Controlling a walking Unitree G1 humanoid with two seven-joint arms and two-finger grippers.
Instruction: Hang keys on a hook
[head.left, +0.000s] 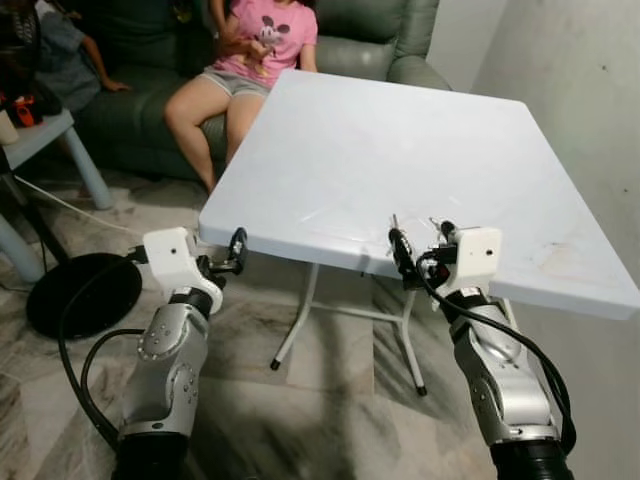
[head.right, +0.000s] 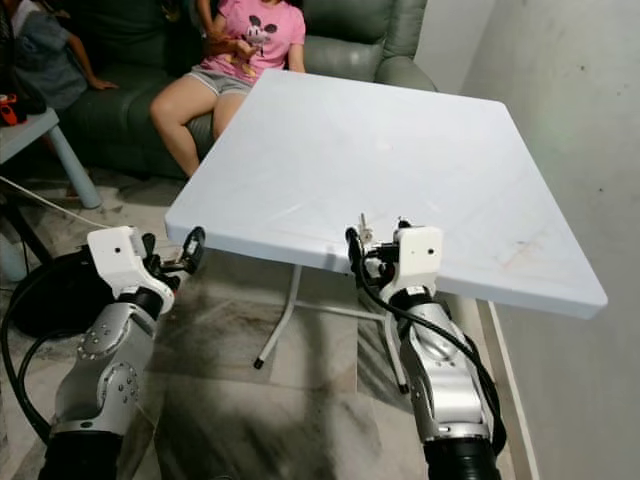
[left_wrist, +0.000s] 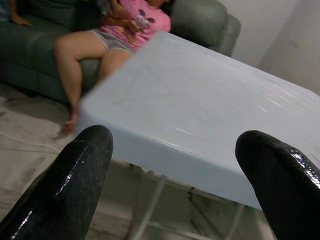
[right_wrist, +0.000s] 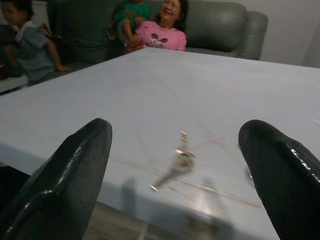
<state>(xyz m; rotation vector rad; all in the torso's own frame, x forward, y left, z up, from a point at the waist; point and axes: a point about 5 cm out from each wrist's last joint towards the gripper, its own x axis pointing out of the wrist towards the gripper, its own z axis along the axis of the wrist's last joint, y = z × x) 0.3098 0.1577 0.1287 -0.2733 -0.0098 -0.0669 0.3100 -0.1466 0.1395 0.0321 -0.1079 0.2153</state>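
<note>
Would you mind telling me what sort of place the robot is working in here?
Most likely a home living room: a dark green leather sofa with people seated on it, a white square folding table, and a marble-patterned tiled floor.

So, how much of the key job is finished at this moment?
Nothing looks done yet. The keys lie on the white table near its front edge, not gripped. In hand: the right gripper is open and aimed at them, just short of the edge. The left gripper is open by the table's corner. Left: grasp, hang.
</note>
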